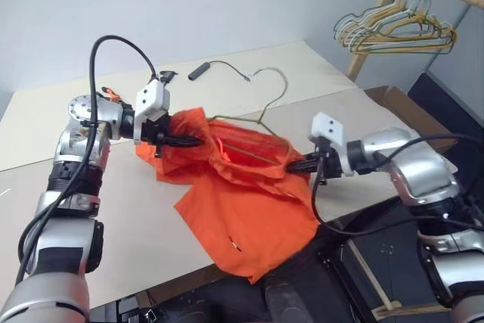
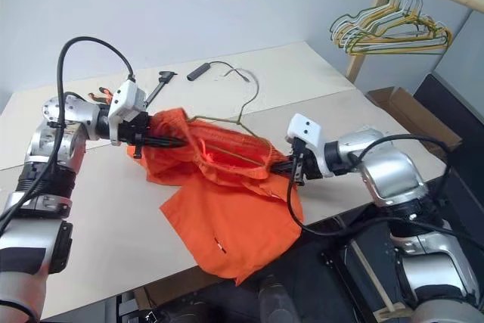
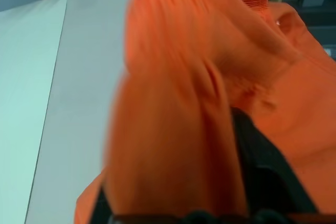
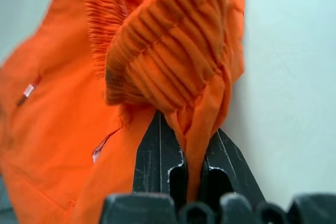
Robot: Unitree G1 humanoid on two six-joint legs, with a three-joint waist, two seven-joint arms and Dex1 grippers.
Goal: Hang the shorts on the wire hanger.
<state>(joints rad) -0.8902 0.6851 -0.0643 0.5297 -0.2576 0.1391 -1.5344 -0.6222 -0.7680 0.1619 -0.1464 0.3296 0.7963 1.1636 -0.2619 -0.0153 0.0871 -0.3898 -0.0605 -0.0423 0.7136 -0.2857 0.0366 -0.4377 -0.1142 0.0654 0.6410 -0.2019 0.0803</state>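
Note:
The bright orange shorts are held up bunched between my grippers above the table, one leg hanging over the near edge. The thin wire hanger lies partly inside the waistband, its hook pointing to the far side of the table. My right gripper is shut on the gathered waistband at the shorts' right end; in the right wrist view the fabric is pinched between its fingers. My left gripper is pushed into the shorts' left end, with orange fabric draped over it.
A bunch of coloured hangers hangs on a wooden rack at the far right. A black stick with a cord lies on the far side of the table. A cardboard box stands off the right edge.

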